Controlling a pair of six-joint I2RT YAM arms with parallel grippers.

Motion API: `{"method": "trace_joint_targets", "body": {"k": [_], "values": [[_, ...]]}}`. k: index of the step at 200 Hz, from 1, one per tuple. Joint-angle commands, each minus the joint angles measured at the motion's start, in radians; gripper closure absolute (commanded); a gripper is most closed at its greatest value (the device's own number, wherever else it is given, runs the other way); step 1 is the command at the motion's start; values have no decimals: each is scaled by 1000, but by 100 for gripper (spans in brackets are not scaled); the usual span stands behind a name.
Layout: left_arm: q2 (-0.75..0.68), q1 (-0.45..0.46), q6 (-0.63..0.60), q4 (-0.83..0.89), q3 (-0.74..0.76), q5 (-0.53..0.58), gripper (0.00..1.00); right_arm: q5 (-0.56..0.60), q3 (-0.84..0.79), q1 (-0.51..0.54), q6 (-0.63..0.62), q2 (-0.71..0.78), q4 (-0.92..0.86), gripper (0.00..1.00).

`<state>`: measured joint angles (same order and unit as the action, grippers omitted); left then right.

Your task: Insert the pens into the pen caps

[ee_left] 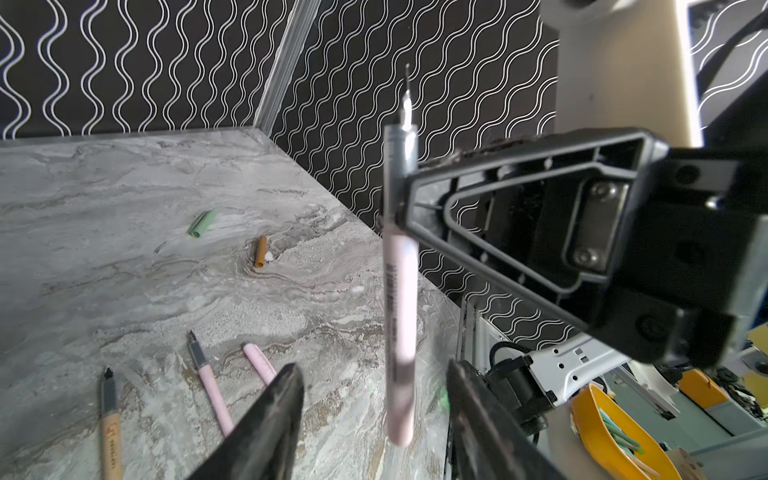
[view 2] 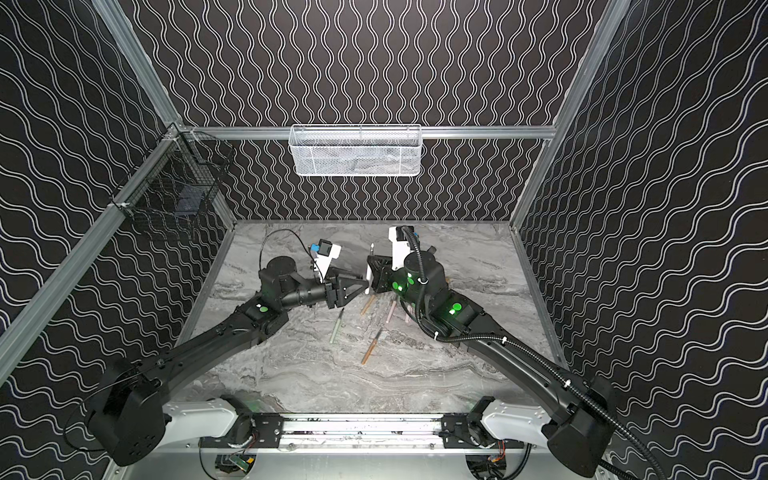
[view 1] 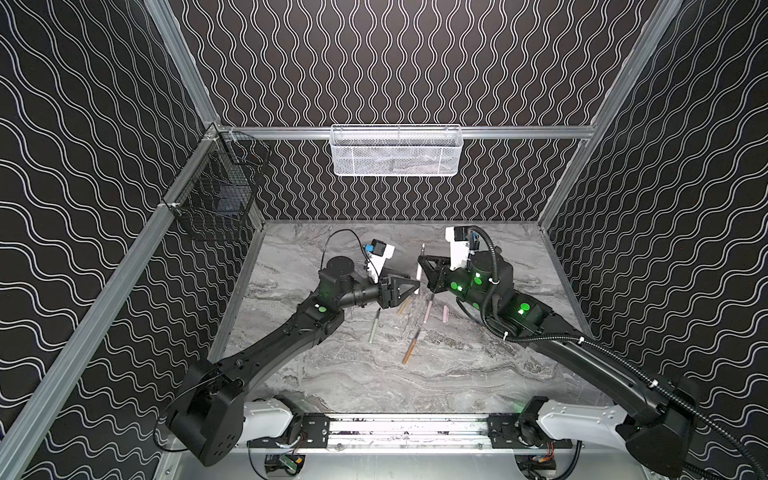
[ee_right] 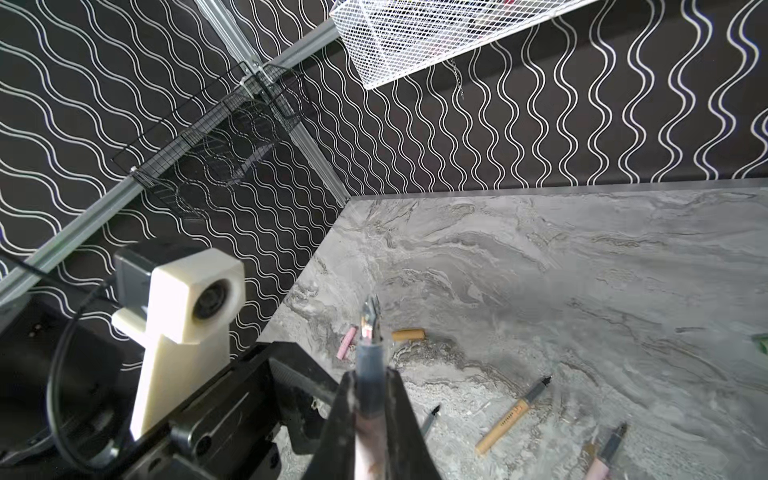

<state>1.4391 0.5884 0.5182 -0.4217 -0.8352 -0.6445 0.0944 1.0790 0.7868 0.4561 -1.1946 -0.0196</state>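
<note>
Grey marbled table [view 1: 457,374], pink pen [ee_left: 401,316], green cap [ee_left: 203,223]

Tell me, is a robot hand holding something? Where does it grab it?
The right gripper pinches a pale pink pen by the dark section below its tip. The left gripper stands open around the pen's lower end, not gripping.

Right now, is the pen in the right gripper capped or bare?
Bare: the pink pen shows its nib uncovered beyond the shut right gripper.

Pale pink pen [ee_left: 400,291] upright, dark nib up, lying flat near it, green pen [view 1: 375,327], tan-orange pens [view 1: 410,348], another pink pen [view 1: 428,311], pink cap [view 1: 446,314], green cap [ee_left: 202,223] and tan-orange cap [ee_left: 261,251] farther off
</note>
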Motion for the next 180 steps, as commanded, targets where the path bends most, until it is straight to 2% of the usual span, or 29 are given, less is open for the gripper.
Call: {"method": "trace_joint_targets", "body": {"k": [1, 25, 62, 102, 132, 147, 158, 180], "values": [[12, 0, 9, -82, -1, -15, 47, -16, -1, 9, 20, -2, 52, 89], [19, 1, 21, -93, -2, -21, 52, -15, -2, 17, 20, -6, 60, 89], [30, -1, 53, -127, -1, -41, 67, -15, -2, 26, 24, -14, 69, 89], [35, 1, 75, -153, -1, -59, 78, -16, -3, 29, 24, -21, 77, 89], [41, 0, 79, -155, -5, -69, 93, -21, 4, 32, 25, -24, 76, 89], [41, 1, 78, -152, -5, -66, 97, -25, 4, 32, 27, -19, 71, 85], [40, 0, 73, -148, -6, -60, 100, -31, 9, 32, 27, -15, 63, 77], [29, 0, 54, -128, -5, -32, 100, -39, 21, 33, 26, 1, 31, 69]]}}
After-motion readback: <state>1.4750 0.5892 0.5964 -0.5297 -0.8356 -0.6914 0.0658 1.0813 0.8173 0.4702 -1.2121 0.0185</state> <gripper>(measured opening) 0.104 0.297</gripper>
